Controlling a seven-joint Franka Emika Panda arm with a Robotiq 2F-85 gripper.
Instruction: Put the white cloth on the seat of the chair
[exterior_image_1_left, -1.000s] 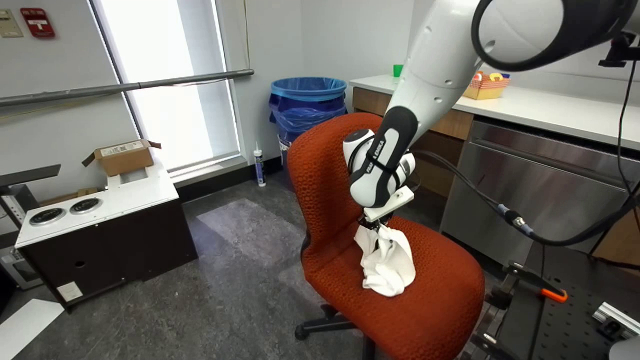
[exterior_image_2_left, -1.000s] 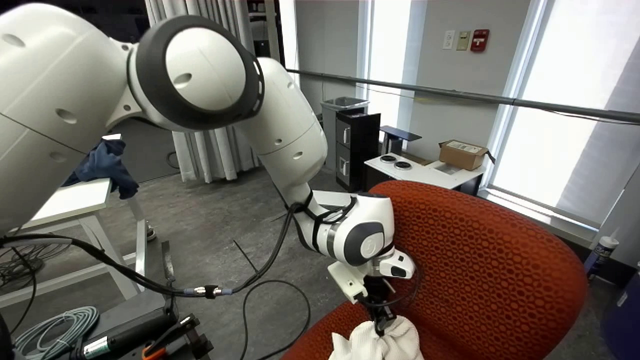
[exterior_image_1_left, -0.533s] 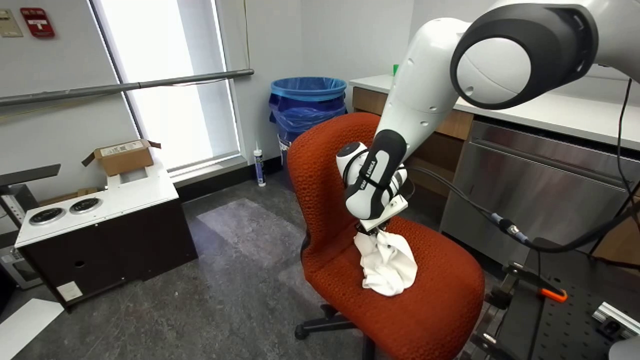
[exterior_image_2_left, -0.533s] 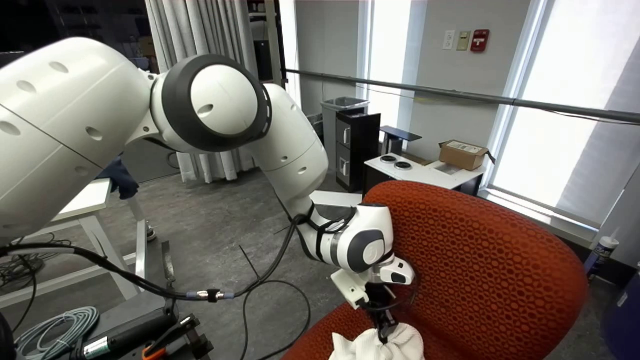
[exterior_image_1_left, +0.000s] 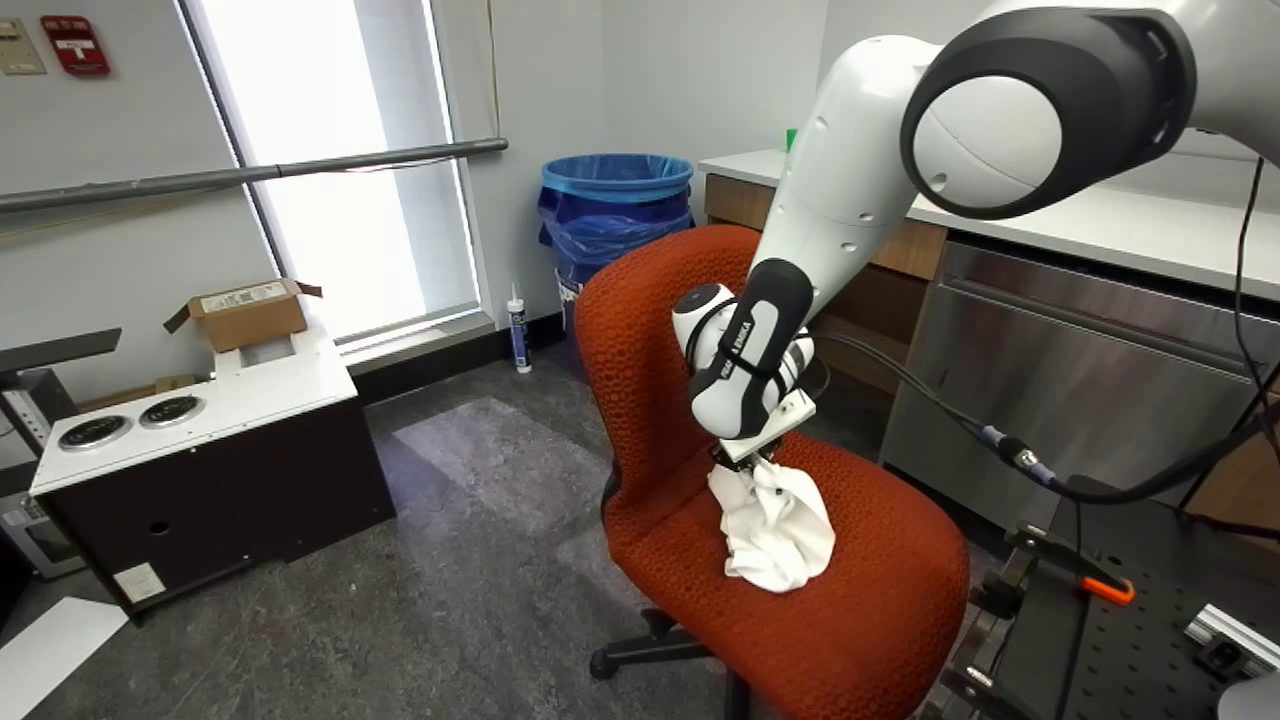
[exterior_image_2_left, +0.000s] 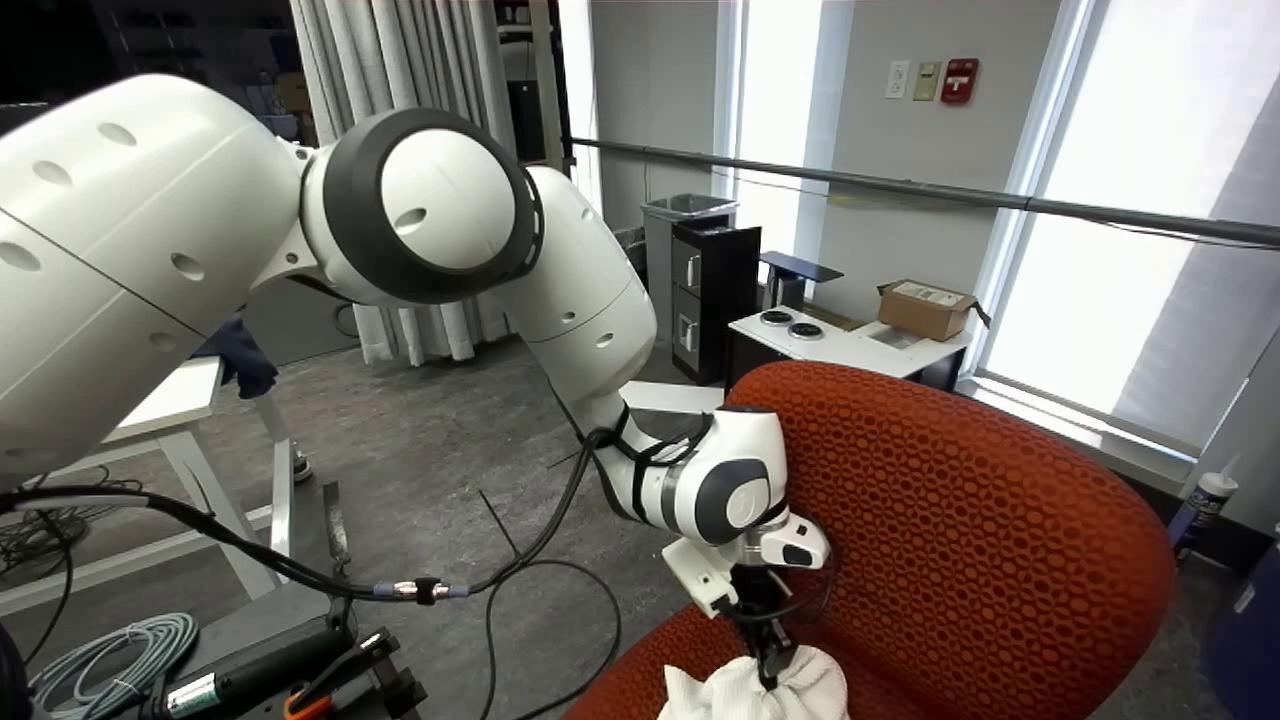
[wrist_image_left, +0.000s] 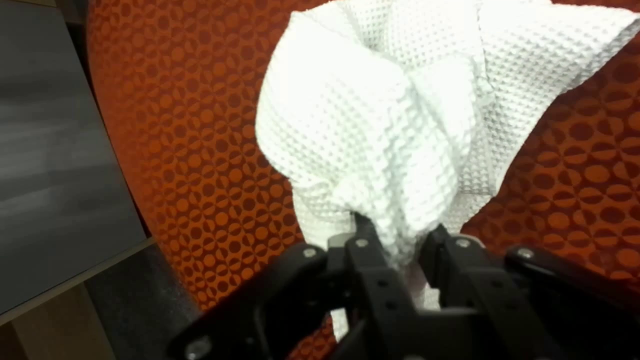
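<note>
The white cloth (exterior_image_1_left: 778, 535) lies crumpled on the rust-orange seat of the chair (exterior_image_1_left: 870, 620), close to the backrest. It also shows in an exterior view (exterior_image_2_left: 752, 697), cut off by the lower frame edge, and in the wrist view (wrist_image_left: 370, 125), spread in folds over the seat (wrist_image_left: 200, 150). My gripper (wrist_image_left: 397, 237) points down, with a bunched fold of the cloth pinched between its two fingers. In an exterior view the gripper (exterior_image_2_left: 768, 665) presses into the top of the cloth. In an exterior view the fingertips (exterior_image_1_left: 752, 465) are mostly hidden by the cloth and wrist.
The chair's backrest (exterior_image_1_left: 640, 380) rises close beside my wrist. A steel-fronted appliance (exterior_image_1_left: 1040, 390) and a white counter (exterior_image_1_left: 1100, 220) stand behind the chair. A dark perforated table (exterior_image_1_left: 1130, 640) stands near the seat's side. A blue-lined bin (exterior_image_1_left: 615, 215) stands behind the backrest.
Over the last second my arm has come down a little, and the gripper sits lower with the cloth. The cloth has slumped slightly on the seat. Between half a second ago and now nothing visibly moves.
</note>
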